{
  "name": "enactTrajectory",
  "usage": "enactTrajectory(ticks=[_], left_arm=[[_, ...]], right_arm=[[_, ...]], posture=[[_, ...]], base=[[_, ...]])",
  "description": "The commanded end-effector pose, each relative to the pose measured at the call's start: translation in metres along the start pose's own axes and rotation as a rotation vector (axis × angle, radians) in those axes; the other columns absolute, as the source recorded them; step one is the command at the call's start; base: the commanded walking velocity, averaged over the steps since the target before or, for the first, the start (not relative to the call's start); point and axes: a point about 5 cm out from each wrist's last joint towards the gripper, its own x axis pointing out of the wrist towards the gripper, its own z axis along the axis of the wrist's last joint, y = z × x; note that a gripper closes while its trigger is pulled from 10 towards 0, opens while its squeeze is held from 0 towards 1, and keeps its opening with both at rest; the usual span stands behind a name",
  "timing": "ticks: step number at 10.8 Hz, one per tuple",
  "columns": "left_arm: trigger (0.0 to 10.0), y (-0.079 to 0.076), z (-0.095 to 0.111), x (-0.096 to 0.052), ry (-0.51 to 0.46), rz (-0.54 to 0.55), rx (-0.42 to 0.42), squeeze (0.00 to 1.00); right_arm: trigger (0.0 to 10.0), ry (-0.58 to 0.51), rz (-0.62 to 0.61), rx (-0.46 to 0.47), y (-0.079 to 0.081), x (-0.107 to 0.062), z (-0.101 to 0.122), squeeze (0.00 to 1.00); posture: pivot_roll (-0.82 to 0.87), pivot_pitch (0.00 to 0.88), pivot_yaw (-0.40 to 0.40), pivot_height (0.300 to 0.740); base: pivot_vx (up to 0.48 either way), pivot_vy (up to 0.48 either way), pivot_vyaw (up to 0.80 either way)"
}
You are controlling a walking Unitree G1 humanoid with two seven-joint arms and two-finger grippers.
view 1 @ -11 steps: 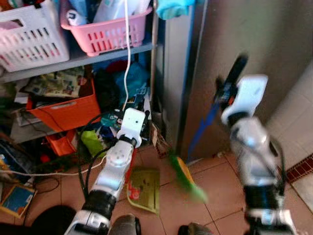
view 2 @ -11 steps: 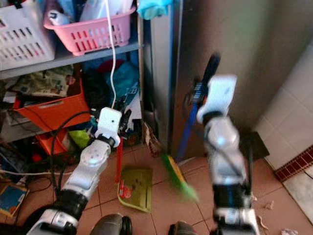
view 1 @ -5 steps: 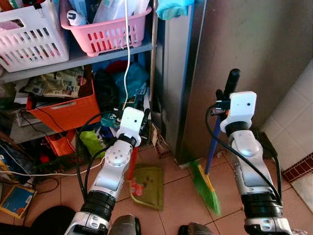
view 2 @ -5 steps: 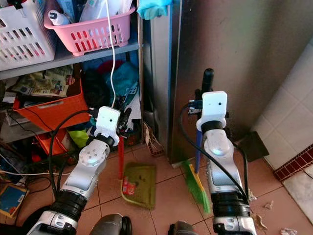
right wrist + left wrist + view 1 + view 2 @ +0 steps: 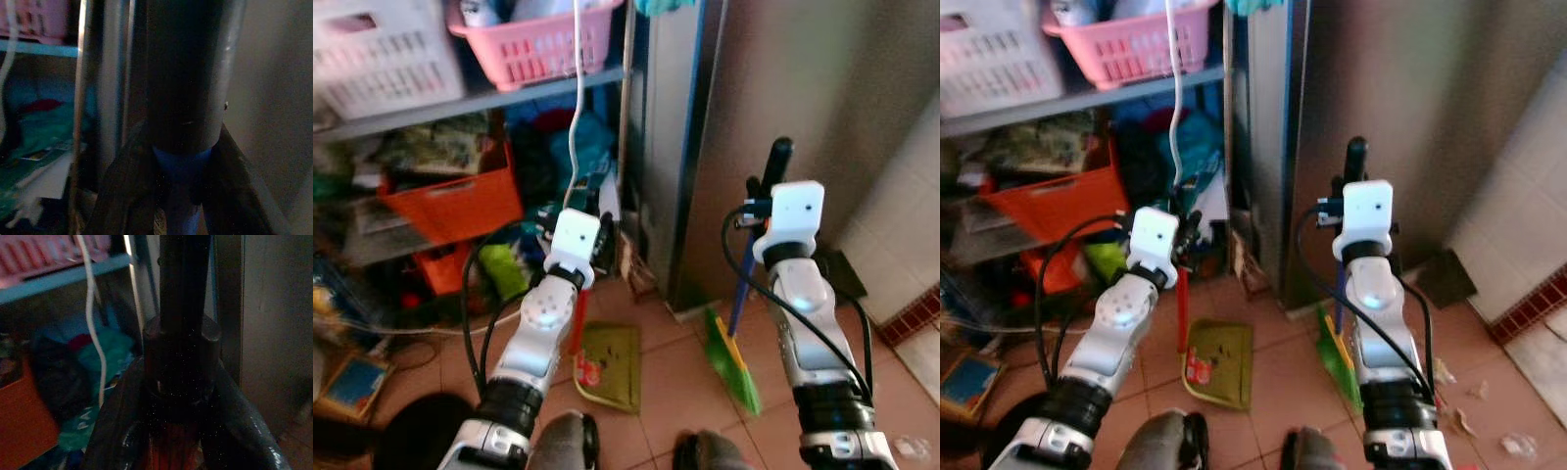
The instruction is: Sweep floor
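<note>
Right tool (image 5: 766, 201) clamped on broom (image 5: 732, 356), left tool (image 5: 590, 223) clamped on dustpan (image 5: 608, 354): sweep bristles toward pan, low, short strokes.

Glossy plastic broom handle (image 5: 190, 73), green bristles (image 5: 732, 360), matt terracotta floor tiles (image 5: 671, 392), pink plastic basket (image 5: 543, 44)
</note>
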Motion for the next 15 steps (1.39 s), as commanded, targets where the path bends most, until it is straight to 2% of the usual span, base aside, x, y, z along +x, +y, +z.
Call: enactTrajectory(ticks=[1,3,7,8,10,11,13,14,15], left_arm=[[10.0,0.003,0.01,0.002,-0.045,0.003,0.015,0.0],[10.0,0.003,0.01,0.002,-0.045,0.002,0.017,0.0],[10.0,0.009,0.014,-0.002,-0.065,-0.001,0.001,0.0],[10.0,0.012,0.013,-0.004,-0.063,-0.024,-0.032,0.0],[10.0,0.012,0.017,-0.004,-0.054,-0.074,-0.021,0.0],[10.0,0.017,0.02,-0.005,-0.047,-0.037,-0.017,0.0],[10.0,0.017,0.02,-0.01,-0.049,-0.065,0.026,0.0],[10.0,0.017,0.02,-0.013,-0.029,-0.085,-0.034,0.0],[10.0,0.017,0.02,-0.013,-0.029,-0.087,-0.032,0.0]], right_arm=[[10.0,-0.015,0.006,0.007,0.001,0.002,0.003,0.0],[10.0,-0.01,0.003,0.003,0.001,0.001,0.0,0.0],[10.0,0.013,-0.004,-0.006,-0.002,-0.004,-0.007,0.0],[10.0,0.021,-0.026,-0.018,-0.004,-0.005,-0.009,0.0],[10.0,0.014,-0.056,-0.044,-0.007,-0.001,-0.006,0.0],[10.0,0.014,-0.065,-0.049,-0.01,0.003,-0.005,0.0],[10.0,0.019,-0.071,-0.051,-0.01,0.006,-0.006,0.0],[10.0,0.025,-0.071,-0.047,-0.008,0.005,-0.007,0.0],[10.0,0.029,-0.071,-0.048,-0.007,0.005,-0.008,0.0]], posture=[[-0.05,0.011,0.051,0.74],[-0.05,0.008,0.052,0.74],[-0.05,0.01,0.044,0.74],[-0.05,0.01,0.044,0.74],[-0.05,0.029,0.045,0.74],[-0.05,0.028,0.048,0.74],[-0.05,0.029,0.043,0.74],[-0.04,0.026,0.041,0.74],[-0.04,0.024,0.04,0.74]], base=[[-0.285,0.0,0.0],[-0.266,0.0,0.0],[0.0,0.0,0.0],[0.0,0.0,0.0],[0.0,0.0,0.0],[0.0,0.0,-0.65],[0.0,0.0,-0.66],[0.0,0.0,-0.8],[0.0,0.24,-0.8]])
